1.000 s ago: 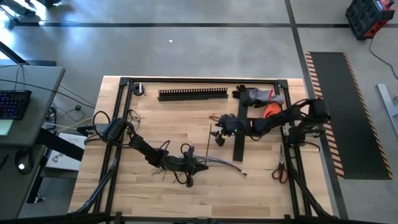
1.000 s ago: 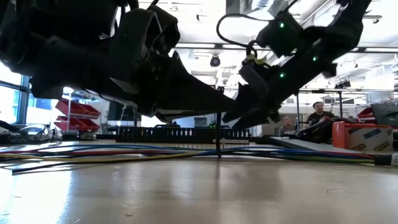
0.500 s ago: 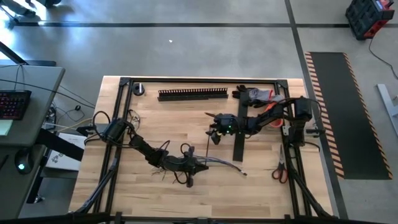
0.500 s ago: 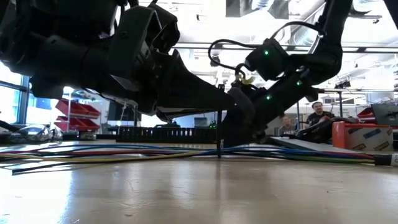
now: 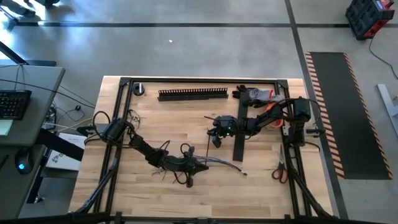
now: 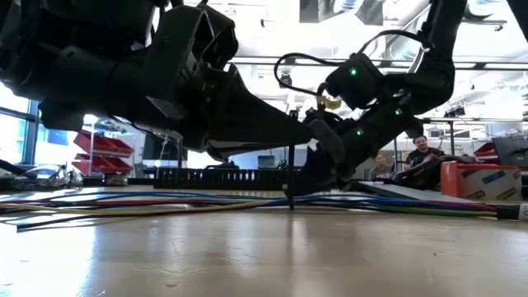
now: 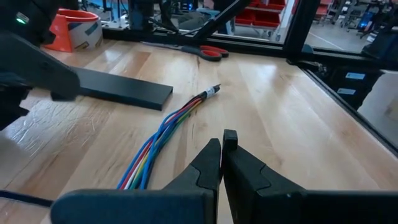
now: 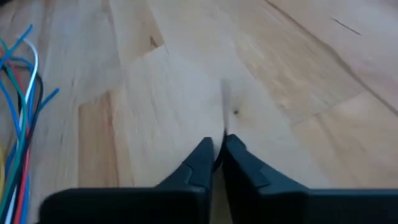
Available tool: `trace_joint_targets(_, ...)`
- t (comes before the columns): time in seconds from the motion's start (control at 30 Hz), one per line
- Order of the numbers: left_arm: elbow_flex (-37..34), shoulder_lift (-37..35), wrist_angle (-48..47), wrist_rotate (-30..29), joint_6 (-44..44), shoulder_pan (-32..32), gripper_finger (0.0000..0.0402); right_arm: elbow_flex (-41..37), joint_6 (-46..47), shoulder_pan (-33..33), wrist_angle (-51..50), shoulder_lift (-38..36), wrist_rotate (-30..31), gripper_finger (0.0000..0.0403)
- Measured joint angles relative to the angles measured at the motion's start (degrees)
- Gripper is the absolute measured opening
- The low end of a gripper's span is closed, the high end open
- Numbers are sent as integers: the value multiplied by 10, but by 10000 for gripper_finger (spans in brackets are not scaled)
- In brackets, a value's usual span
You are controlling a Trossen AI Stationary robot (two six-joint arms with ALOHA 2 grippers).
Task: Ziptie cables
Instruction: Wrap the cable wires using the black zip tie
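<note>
Pinching thin strip: R gripper [image 8: 216, 146]; L gripper [image 7: 222, 142] shut beside cables [image 7: 163, 134].

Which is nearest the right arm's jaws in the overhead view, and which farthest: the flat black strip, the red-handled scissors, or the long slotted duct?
From the right gripper:
1. Flat black strip, just beside it, toward the table's right.
2. Slotted duct, along the far edge.
3. Scissors, by the right frame rail.
</note>
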Motion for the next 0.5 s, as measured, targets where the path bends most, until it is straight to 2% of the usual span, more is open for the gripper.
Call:
trace_joint_targets(0.27, 1, 0, 26, 8, -27, 8, 0, -1, -91, 55, 24, -7, 60, 0)
trace_joint_targets(0.5, 1, 0, 23, 31, -78, 29, 0, -1, -210, 134, 30, -15, 206, 0)
